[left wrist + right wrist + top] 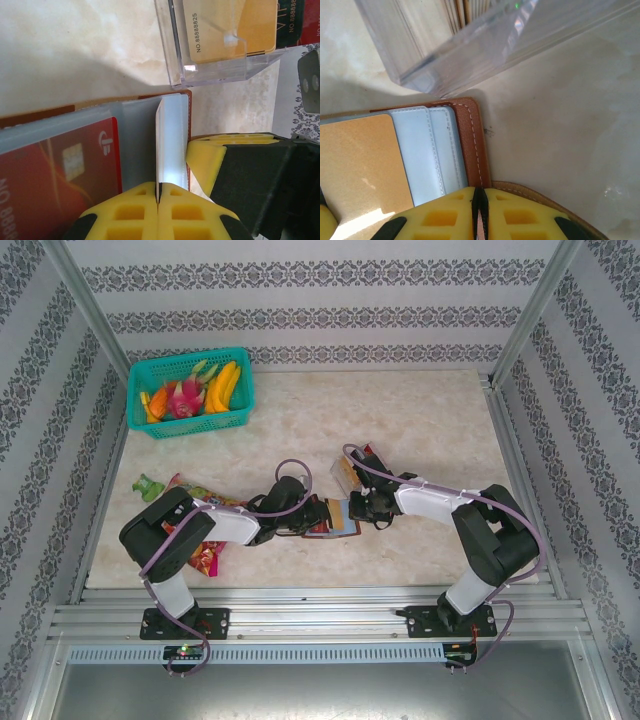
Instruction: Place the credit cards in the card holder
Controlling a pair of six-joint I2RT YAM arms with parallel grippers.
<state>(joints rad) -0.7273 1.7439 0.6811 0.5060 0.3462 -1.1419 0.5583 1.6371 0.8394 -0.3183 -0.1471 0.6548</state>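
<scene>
Left pincer [158,197] is clamped on what we take for a tan card [159,140], edge-on over the card holder [135,142]; the right pincer [480,200] pinches its leather edge.
We should hold that edge down and slide the card straight into an open sleeve. The teal basket [200,422] holds fruit; the holder already carries a red card [55,175]; the clear stand [210,70] holds more cards.
</scene>
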